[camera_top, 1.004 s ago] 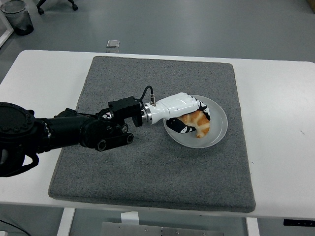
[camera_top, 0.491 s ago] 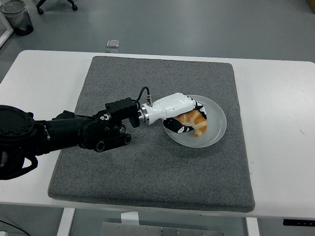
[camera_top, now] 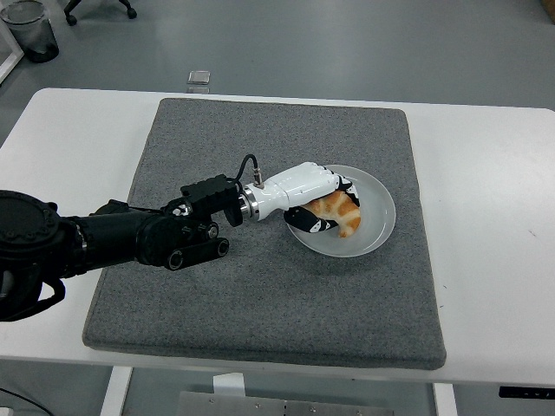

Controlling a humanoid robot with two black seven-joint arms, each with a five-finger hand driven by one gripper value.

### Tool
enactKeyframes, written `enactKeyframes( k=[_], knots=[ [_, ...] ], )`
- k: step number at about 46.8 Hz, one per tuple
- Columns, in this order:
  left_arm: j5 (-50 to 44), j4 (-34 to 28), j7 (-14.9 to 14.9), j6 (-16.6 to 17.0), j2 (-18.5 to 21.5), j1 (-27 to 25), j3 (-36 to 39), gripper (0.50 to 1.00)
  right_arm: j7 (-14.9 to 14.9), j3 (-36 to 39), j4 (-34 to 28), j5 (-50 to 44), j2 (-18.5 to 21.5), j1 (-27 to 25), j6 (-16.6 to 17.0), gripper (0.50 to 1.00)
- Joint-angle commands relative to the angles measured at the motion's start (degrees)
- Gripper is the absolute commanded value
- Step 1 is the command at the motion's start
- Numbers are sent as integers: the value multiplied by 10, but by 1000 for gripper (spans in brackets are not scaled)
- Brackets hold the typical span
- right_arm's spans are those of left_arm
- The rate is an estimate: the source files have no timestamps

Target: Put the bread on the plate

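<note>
Left hand (camera_top: 316,198) reaching in from left edge, black-and-white fingers curled round bread (camera_top: 340,211), gripping it. Bread sits inside plate (camera_top: 381,227), toward plate's left half, touching plate floor far as I can tell. Plate on grey mat (camera_top: 260,295), right of mat's middle. Mat covers most of white table (camera_top: 494,217).

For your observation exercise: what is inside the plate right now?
The bread lies in the plate, with the left hand around it. The hand covers part of the bread.
</note>
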Motion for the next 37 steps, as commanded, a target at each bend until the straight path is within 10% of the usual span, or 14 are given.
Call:
enactKeyframes(
  k=[1, 13, 37],
  knots=[
    [0, 0, 0, 3, -1, 0, 0, 500, 1, 0, 0, 0, 0, 0, 0, 938],
    [-2, -1, 0, 4, -1, 4, -1, 512, 0, 0, 0, 0, 0, 0, 0, 938],
    [-21, -8, 0, 7, 1, 4, -19, 726, 0, 0, 0, 0, 0, 0, 0, 938]
  ],
)
